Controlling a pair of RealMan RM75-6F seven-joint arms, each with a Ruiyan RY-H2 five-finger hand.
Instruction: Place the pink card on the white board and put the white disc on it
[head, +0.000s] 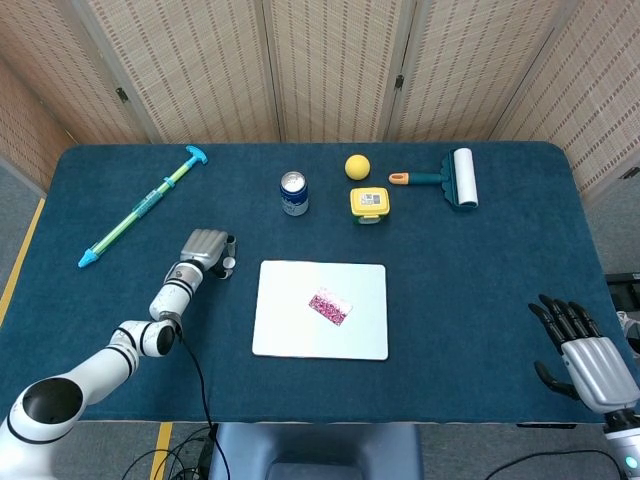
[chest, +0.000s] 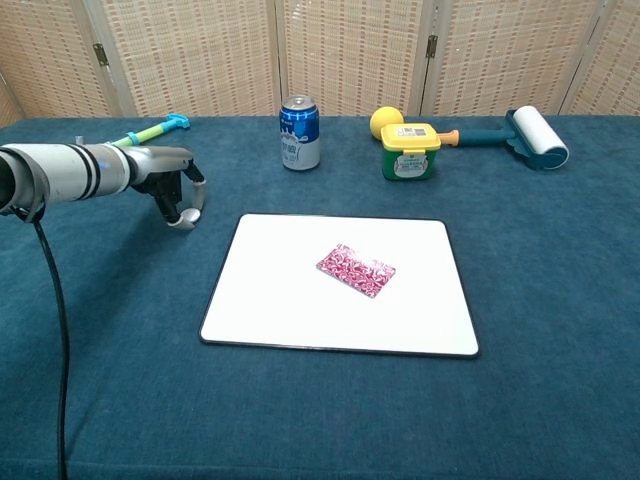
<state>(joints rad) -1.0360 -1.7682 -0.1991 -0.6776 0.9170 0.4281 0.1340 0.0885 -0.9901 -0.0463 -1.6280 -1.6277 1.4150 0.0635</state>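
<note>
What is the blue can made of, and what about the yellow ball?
The blue can looks like thin painted metal: its top is shiny silver with a rim. The yellow ball looks matte and a bit soft, maybe foam or rubber, since it shows no bright shine. That part is only a guess.

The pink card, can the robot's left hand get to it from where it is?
Probably yes. The pink card lies flat and uncovered on the white board, and only bare board and table separate it from the left hand. That hand holds nothing.
</note>
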